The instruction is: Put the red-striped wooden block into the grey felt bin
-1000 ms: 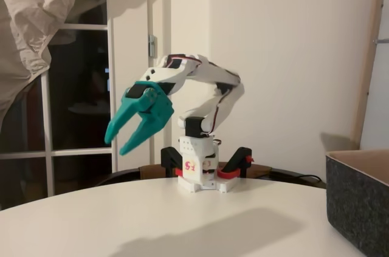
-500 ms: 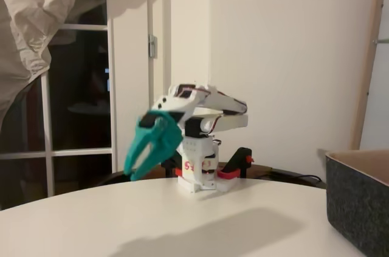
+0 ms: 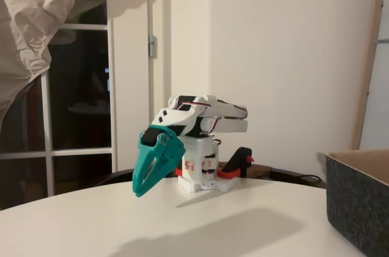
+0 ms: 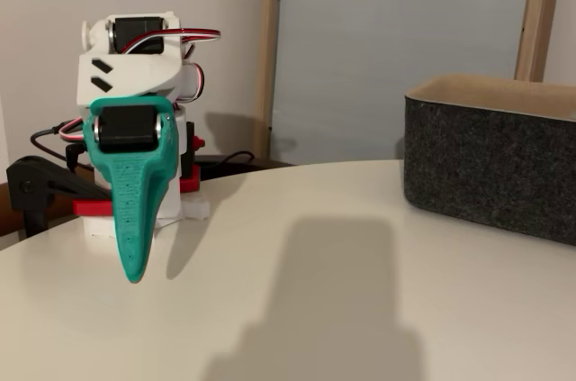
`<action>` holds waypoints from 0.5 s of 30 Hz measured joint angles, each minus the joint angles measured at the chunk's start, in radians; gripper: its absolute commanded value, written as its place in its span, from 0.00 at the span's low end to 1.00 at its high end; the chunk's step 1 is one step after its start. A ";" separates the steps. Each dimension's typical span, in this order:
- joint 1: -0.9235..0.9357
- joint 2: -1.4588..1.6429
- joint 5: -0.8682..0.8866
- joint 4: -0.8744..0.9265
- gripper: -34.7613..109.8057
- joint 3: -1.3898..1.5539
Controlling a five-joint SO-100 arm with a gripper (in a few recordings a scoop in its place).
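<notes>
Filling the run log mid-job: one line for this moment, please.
arm: folded low | tool: shut, empty, tip well above table | grey felt bin: apart from the tool | block: unseen

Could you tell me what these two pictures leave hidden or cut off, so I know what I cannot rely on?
- The grey felt bin: cut by the right and bottom edges in one fixed view, and by the right edge in the other. Its walls hide the floor inside, so its contents cannot be told.
- The hand: folded down, its fingers together, nothing visible between them. In the other fixed view it is edge-on.
</notes>
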 measured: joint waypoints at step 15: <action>-0.002 0.015 -0.015 0.057 0.24 0.000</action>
